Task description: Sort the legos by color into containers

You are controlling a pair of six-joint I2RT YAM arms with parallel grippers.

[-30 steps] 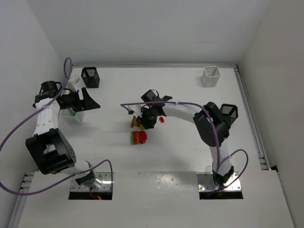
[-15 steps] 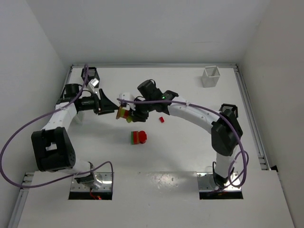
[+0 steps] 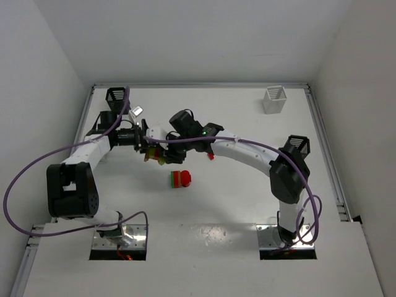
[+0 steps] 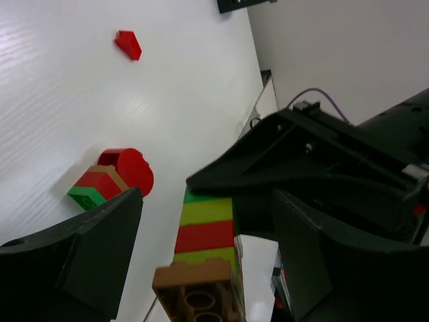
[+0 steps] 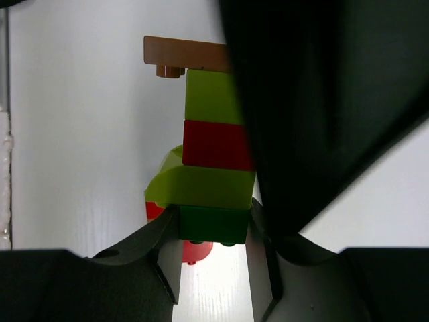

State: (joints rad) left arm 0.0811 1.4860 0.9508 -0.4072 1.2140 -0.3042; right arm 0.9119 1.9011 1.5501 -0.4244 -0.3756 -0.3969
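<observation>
a glossy plastic stack of legos (image 5: pixel 213 144), a flat brown plate on yellow-green, red, curved yellow-green and green bricks, is held over the left centre of the tabletop (image 3: pixel 235 204), its green end pinched in the right hand (image 5: pixel 211 231). the left hand (image 4: pixel 201 258) stands open, matte black fingers (image 4: pixel 100 255) either side of the brown end, not touching. a red-and-green piece (image 3: pixel 180 179) and a tiny red bit (image 3: pixel 211 156) lie on the smooth white surface, plain white walls around.

White table (image 3: pixel 241 111) enclosed by white walls (image 3: pixel 198 37); metal rail (image 3: pixel 326 154) along its right edge
</observation>
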